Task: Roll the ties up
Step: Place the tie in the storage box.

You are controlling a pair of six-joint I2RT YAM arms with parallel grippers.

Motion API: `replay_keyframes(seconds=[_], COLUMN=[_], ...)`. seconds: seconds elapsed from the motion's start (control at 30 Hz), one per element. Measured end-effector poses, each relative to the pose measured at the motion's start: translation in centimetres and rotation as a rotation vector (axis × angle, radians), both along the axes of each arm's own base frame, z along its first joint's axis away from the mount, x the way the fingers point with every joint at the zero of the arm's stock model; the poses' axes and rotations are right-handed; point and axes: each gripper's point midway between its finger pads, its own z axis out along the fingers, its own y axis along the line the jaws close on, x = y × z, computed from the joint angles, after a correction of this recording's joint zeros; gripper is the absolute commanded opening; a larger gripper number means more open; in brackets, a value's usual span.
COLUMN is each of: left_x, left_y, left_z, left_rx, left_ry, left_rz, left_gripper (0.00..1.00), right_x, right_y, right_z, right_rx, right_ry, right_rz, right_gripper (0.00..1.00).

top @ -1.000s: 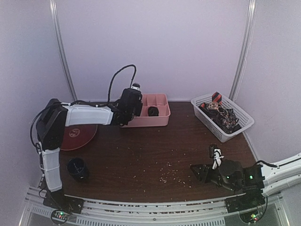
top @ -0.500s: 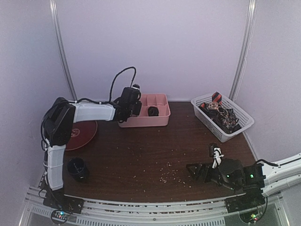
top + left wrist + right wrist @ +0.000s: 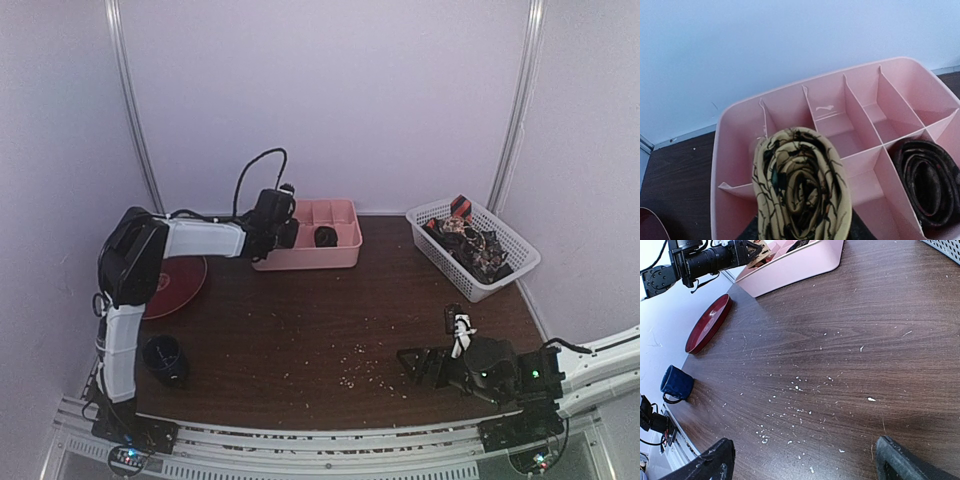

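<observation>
Table (image 3: 330, 310) carries a white basket (image 3: 470, 290) of loose ties (image 3: 470, 245) at two o'clock and a pink tray (image 3: 920, 85) at twelve. Right gripper (image 3: 810, 465), at five o'clock, gapes wide and empty. Left gripper (image 3: 285, 232) clamps a rolled tan tie (image 3: 800, 185) over the tray, with a dark rolled tie (image 3: 927, 185) at its three o'clock.

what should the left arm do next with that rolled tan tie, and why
Probably lower the rolled tan tie into the pink box compartment just beneath it, then open the jaws. The left gripper holds the roll over the box's left end, the compartments showing around it look empty, and a dark rolled tie already sits in a neighbouring one.
</observation>
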Motion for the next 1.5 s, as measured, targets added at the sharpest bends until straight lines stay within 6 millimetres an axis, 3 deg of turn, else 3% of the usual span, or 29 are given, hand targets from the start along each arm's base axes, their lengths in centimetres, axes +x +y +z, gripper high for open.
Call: replay_keyframes(seconds=[0.17,0.37,1.13,1.3,1.5], left_x=[0.8,0.9,1.4,1.2,0.3], left_y=[1.0,0.7,-0.9,-1.0,-2.3], left_z=[-1.0,-2.6,-2.9,-1.7,3.6], left_rx=[0.004,0.008,-0.117,-0.129,-0.227], left_ry=[0.002,0.013,0.02,0.019,-0.021], left_rz=[0.024,0.02,-0.006,-0.021,-0.096], left_gripper=[0.41,0.4,0.37,0.37,0.37], right_x=[0.0,0.1,0.2,0.2,0.3], right_y=[-0.1,-0.3,-0.6,-0.6,-0.6], right_z=[-0.1,-0.2,-0.3,-0.3,-0.3], right_rx=[-0.004,-0.012,-0.014,-0.013,-0.014], right_ry=[0.001,-0.001,0.003,0.002,0.002], right_rz=[-0.002,-0.012,-0.032,-0.032,-0.034], right_gripper=[1.0,1.0,1.0,1.0,1.0])
